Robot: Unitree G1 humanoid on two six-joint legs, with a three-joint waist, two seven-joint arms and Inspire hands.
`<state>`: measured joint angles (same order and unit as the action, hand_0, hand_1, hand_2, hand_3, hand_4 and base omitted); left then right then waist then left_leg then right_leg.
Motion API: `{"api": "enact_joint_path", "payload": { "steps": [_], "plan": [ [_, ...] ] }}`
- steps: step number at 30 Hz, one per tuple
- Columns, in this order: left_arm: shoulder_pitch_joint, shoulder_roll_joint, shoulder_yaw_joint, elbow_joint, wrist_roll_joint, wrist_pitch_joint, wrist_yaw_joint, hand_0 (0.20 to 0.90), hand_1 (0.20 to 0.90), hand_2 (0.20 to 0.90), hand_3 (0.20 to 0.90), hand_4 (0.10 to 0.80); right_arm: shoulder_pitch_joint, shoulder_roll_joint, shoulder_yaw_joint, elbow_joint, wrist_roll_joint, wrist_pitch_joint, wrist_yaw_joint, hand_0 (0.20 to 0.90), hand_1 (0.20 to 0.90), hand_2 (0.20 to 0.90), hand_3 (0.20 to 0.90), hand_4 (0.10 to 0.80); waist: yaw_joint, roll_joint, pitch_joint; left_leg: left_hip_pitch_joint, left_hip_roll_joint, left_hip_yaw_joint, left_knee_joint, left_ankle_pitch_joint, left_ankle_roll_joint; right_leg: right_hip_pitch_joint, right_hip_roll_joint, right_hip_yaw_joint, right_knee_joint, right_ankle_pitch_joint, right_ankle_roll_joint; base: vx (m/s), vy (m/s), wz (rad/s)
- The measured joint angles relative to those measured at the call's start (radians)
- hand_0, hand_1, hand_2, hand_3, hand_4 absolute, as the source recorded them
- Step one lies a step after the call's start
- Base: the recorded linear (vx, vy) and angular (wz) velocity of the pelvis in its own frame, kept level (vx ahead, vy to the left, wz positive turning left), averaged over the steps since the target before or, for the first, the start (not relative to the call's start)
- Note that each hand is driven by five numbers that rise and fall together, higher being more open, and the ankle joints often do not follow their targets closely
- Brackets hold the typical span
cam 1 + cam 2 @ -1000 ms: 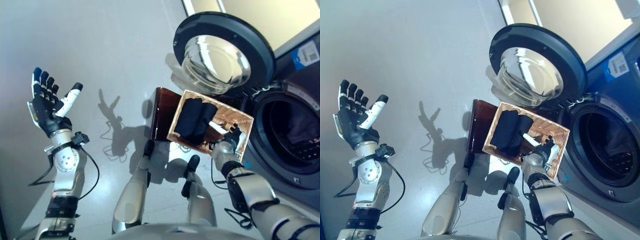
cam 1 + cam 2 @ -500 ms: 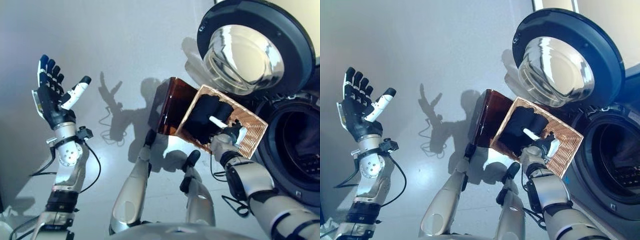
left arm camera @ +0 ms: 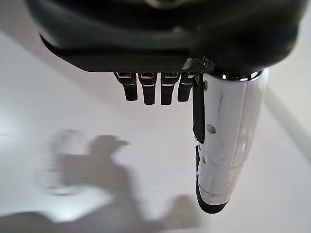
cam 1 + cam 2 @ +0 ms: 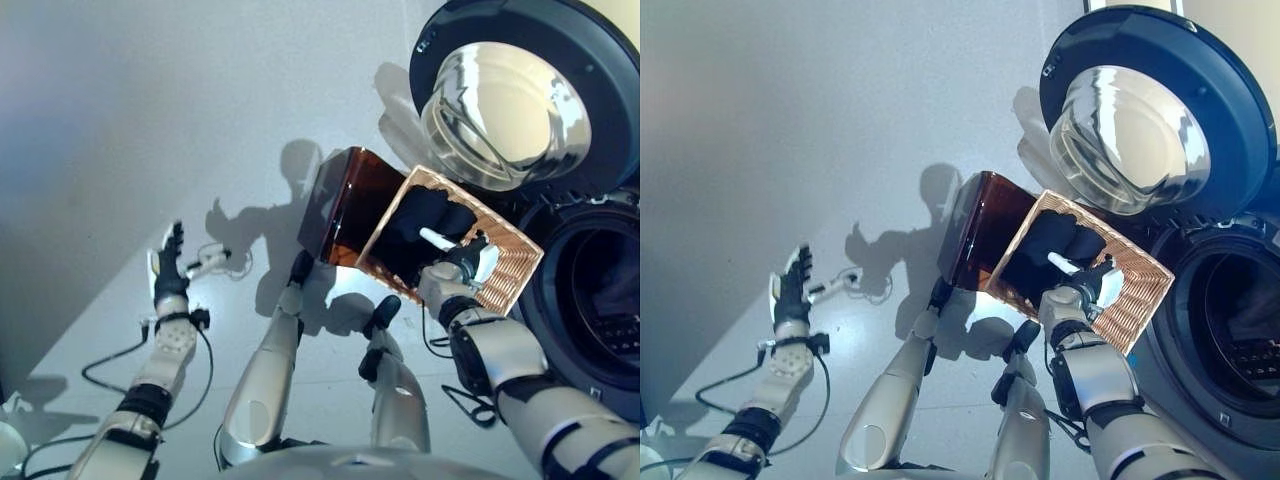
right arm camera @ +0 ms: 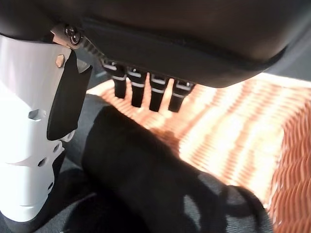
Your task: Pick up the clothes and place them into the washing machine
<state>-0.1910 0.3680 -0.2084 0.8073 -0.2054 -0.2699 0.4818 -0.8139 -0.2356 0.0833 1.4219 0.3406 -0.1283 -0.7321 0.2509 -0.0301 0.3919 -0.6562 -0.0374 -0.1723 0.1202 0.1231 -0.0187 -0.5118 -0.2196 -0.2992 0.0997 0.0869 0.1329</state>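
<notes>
At the floor on your left, the left hand (image 4: 170, 272) now hangs low with straight, spread fingers and nothing in it; half a second ago it was raised at shoulder height. That takes it out of the work, so the pick falls to your right side alone.

The right hand (image 4: 1087, 278) sits over the rectangular woven wicker basket (image 4: 510, 262), closer above the dark rolled clothes (image 4: 420, 232) than it was a second ago. In its wrist view the fingers (image 5: 146, 90) reach straight past the black cloth, uncurled, thumb alongside; it looks like contact, but you cannot be sure.

Basket: holds the dark clothes at its left end, bare weave at the other. Beside it, a brown translucent plastic bin (image 4: 345, 205), contents unclear.

The dark front-loading washing machine (image 4: 590, 300) stands with round glass door (image 4: 505, 100) swung open; the drum looks empty.
</notes>
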Motion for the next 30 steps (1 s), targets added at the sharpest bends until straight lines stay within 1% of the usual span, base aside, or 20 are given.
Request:
{"api": "enact_joint_path", "payload": {
  "steps": [3, 5, 6, 7, 8, 9, 11, 13, 14, 15, 18, 19, 21, 25, 27, 30],
  "plan": [
    [-0.002, -0.046, -0.004, 0.101, 0.006, 0.002, 0.003, 0.900, 0.900, 0.900, 0.900, 0.800, 0.010, 0.001, 0.044, 0.011, -0.052, 0.003, -0.014, 0.900, 0.900, 0.900, 0.900, 0.800, 0.001, 0.001, 0.000, 0.001, -0.014, 0.000, 0.001, 0.009, -0.010, 0.009, -0.006, -0.010, 0.001, 0.000, 0.003, -0.022, 0.013, 0.12],
    [0.007, -0.059, -0.008, 0.105, 0.014, 0.002, 0.003, 0.900, 0.900, 0.900, 0.900, 0.800, 0.013, 0.001, 0.046, 0.010, -0.089, 0.020, -0.018, 0.812, 0.812, 0.812, 0.812, 0.737, 0.005, 0.001, -0.001, 0.000, -0.018, 0.000, 0.002, 0.008, -0.015, 0.013, -0.010, -0.016, 0.002, -0.001, 0.005, 0.061, -0.030, 0.14],
    [0.008, -0.060, -0.008, 0.101, 0.016, 0.001, 0.003, 0.900, 0.900, 0.900, 0.900, 0.800, 0.015, 0.001, 0.051, 0.007, -0.101, 0.022, -0.027, 0.760, 0.760, 0.760, 0.760, 0.700, 0.007, 0.001, -0.002, 0.001, -0.014, -0.001, 0.002, 0.005, -0.016, 0.015, -0.013, -0.017, 0.003, -0.003, 0.007, 0.101, -0.048, 0.10],
    [0.009, -0.058, -0.006, 0.093, 0.017, 0.000, 0.004, 0.900, 0.900, 0.900, 0.900, 0.800, 0.017, 0.000, 0.053, 0.007, -0.113, 0.022, -0.037, 0.631, 0.631, 0.631, 0.631, 0.608, 0.010, 0.000, -0.003, 0.000, -0.015, 0.000, 0.002, 0.005, -0.015, 0.015, -0.014, -0.014, 0.002, -0.003, 0.007, -0.012, 0.010, 0.06],
    [0.009, -0.056, -0.006, 0.084, 0.018, -0.001, 0.006, 0.900, 0.900, 0.900, 0.900, 0.800, 0.018, -0.002, 0.055, 0.007, -0.127, 0.024, -0.040, 0.576, 0.576, 0.576, 0.576, 0.569, 0.010, 0.001, -0.003, -0.002, -0.018, 0.000, 0.002, 0.005, -0.015, 0.014, -0.016, -0.015, 0.002, -0.003, 0.007, -0.013, 0.011, 0.03],
    [0.007, -0.054, -0.005, 0.077, 0.018, -0.002, 0.011, 0.900, 0.900, 0.900, 0.900, 0.800, 0.018, -0.003, 0.059, 0.007, -0.141, 0.026, -0.041, 0.562, 0.562, 0.562, 0.562, 0.559, 0.010, 0.002, -0.004, -0.005, -0.021, 0.000, 0.003, 0.005, -0.015, 0.012, -0.019, -0.015, 0.002, -0.003, 0.007, 0.000, 0.000, 0.00],
    [0.007, -0.054, -0.006, 0.045, 0.018, -0.006, 0.020, 0.900, 0.900, 0.900, 0.900, 0.800, 0.018, -0.014, 0.065, 0.008, -0.156, 0.042, -0.055, 0.466, 0.466, 0.466, 0.466, 0.490, 0.009, 0.006, -0.007, -0.014, -0.028, 0.000, 0.008, 0.005, -0.015, 0.008, -0.025, -0.016, 0.001, -0.002, 0.008, -0.018, 0.004, 0.06],
    [0.010, -0.051, -0.006, 0.007, 0.018, -0.020, 0.022, 0.900, 0.900, 0.900, 0.900, 0.800, 0.018, -0.029, 0.064, 0.008, -0.156, 0.044, -0.057, 0.422, 0.422, 0.422, 0.422, 0.459, 0.010, 0.007, -0.009, -0.025, -0.032, 0.000, 0.011, 0.005, -0.015, -0.002, -0.030, -0.016, 0.002, -0.002, 0.009, -0.008, 0.003, 0.06],
    [0.010, -0.045, -0.006, -0.025, 0.018, -0.024, 0.023, 0.900, 0.900, 0.900, 0.900, 0.800, 0.016, -0.039, 0.064, 0.008, -0.157, 0.045, -0.057, 0.340, 0.340, 0.340, 0.340, 0.400, 0.011, 0.009, -0.011, -0.034, -0.035, 0.000, 0.014, 0.005, -0.015, -0.007, -0.032, -0.016, 0.001, 0.001, 0.013, -0.008, 0.018, 0.05],
    [0.014, -0.037, -0.006, -0.070, 0.017, -0.025, 0.023, 0.900, 0.900, 0.900, 0.900, 0.800, 0.014, -0.048, 0.063, 0.007, -0.158, 0.049, -0.056, 0.200, 0.200, 0.200, 0.200, 0.300, 0.014, 0.010, -0.011, -0.038, -0.037, 0.000, 0.015, 0.005, -0.015, -0.012, -0.034, -0.016, 0.000, 0.002, 0.015, -0.016, 0.037, 0.03],
    [0.040, -0.028, -0.007, -0.161, 0.018, -0.039, 0.020, 0.900, 0.900, 0.900, 0.900, 0.800, 0.007, -0.059, 0.062, 0.013, -0.174, 0.065, -0.054, 0.200, 0.200, 0.200, 0.200, 0.300, 0.017, 0.020, -0.016, -0.039, -0.044, 0.003, 0.015, 0.005, -0.015, -0.014, -0.042, -0.013, 0.001, 0.002, 0.017, -0.006, 0.013, 0.01],
    [0.052, -0.022, -0.008, -0.191, 0.020, -0.057, 0.017, 0.900, 0.900, 0.900, 0.900, 0.800, 0.006, -0.060, 0.062, 0.020, -0.176, 0.066, -0.053, 0.200, 0.200, 0.200, 0.200, 0.300, 0.018, 0.028, -0.021, -0.040, -0.047, 0.005, 0.015, 0.005, -0.015, -0.016, -0.045, -0.010, 0.001, 0.002, 0.017, 0.000, 0.000, 0.00],
    [0.051, -0.011, -0.008, -0.195, 0.020, -0.065, 0.017, 0.900, 0.900, 0.900, 0.900, 0.800, 0.003, -0.057, 0.062, 0.027, -0.176, 0.070, -0.051, 0.200, 0.200, 0.200, 0.200, 0.300, 0.022, 0.046, -0.030, -0.042, -0.049, 0.007, 0.015, 0.005, -0.015, -0.018, -0.047, -0.008, 0.000, 0.003, 0.017, -0.019, 0.040, -0.01],
    [0.060, 0.002, -0.008, -0.186, 0.019, -0.064, 0.016, 0.900, 0.900, 0.900, 0.900, 0.800, 0.003, -0.063, 0.061, 0.031, -0.176, 0.080, -0.051, 0.200, 0.200, 0.200, 0.200, 0.300, 0.035, 0.064, -0.040, -0.042, -0.048, 0.015, 0.019, 0.004, -0.014, -0.021, -0.047, 0.002, 0.001, 0.003, 0.019, -0.019, 0.040, -0.05],
    [0.068, 0.003, -0.007, -0.185, 0.019, -0.063, 0.014, 0.900, 0.900, 0.900, 0.900, 0.800, 0.008, -0.064, 0.060, 0.029, -0.177, 0.082, -0.051, 0.200, 0.200, 0.200, 0.200, 0.300, 0.036, 0.066, -0.040, -0.039, -0.047, 0.022, 0.022, 0.002, -0.011, -0.022, -0.048, 0.010, 0.001, 0.006, 0.023, -0.024, 0.034, -0.09],
    [0.083, 0.002, -0.009, -0.176, 0.030, -0.062, 0.006, 0.900, 0.900, 0.900, 0.900, 0.800, 0.013, -0.064, 0.037, 0.027, -0.178, 0.085, -0.049, 0.200, 0.200, 0.200, 0.200, 0.300, 0.036, 0.068, -0.039, -0.035, -0.046, 0.045, 0.041, -0.008, 0.004, -0.021, -0.048, 0.030, 0.002, 0.010, 0.028, -0.031, 0.011, -0.17]
  ]
}}
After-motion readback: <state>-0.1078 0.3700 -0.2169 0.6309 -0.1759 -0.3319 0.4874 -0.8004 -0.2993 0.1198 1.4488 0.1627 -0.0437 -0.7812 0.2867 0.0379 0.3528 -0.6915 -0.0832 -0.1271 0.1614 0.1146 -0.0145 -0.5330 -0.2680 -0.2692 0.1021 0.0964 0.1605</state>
